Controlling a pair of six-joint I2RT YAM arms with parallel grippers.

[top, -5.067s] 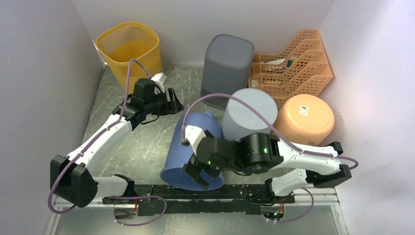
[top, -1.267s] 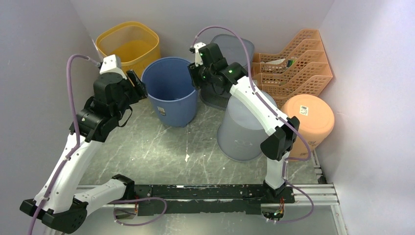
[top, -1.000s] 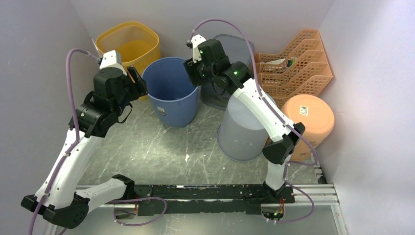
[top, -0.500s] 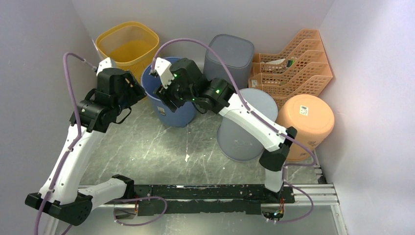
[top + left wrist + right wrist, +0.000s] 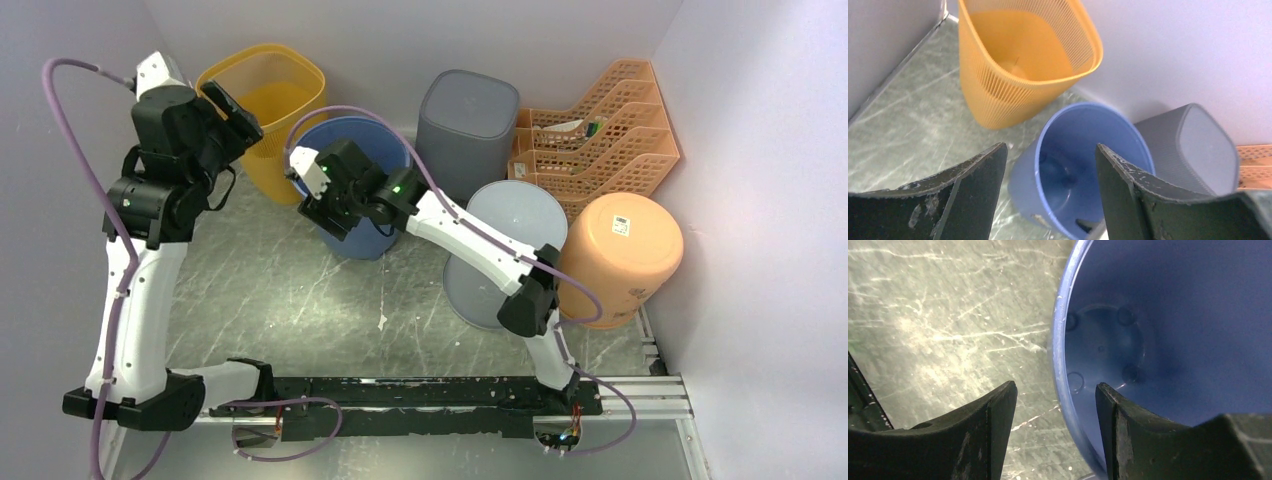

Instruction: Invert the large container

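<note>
Over the near-left rim of the blue bucket (image 5: 365,238), that's where the right gripper (image 5: 328,215) is. Its wrist camera looks straight down into the bucket (image 5: 1158,340). The gripper (image 5: 1054,387) has one finger outside the wall and one over the inside, with the rim running up between them. There's daylight on both sides of that rim, so the jaws are parted and nothing is clamped.

The bucket stands upright on the table (image 5: 280,290), mouth up and bottom down, not turned over. Round moulded marks show on its floor.

Up and to the left of the bucket, the left gripper (image 5: 238,112) hangs high in the air, well clear of it. From its own wrist view, the left gripper (image 5: 1050,147) has its fingers spread wide with nothing between them. Through that gap you see the bucket (image 5: 1088,165) well below.

Just beside the bucket on its far-left side sits the yellow basket (image 5: 265,90), upright and open at the top (image 5: 1023,60). Just beside it on the far-right is a dark grey bin (image 5: 470,120), bottom up (image 5: 1188,145). To the right of the bucket stands a pale grey bin (image 5: 500,240), also inverted, with the right arm crossing over it. Further right again are an orange bucket (image 5: 625,245), bottom up with a label showing, and an orange file rack (image 5: 600,130) behind it.
</note>
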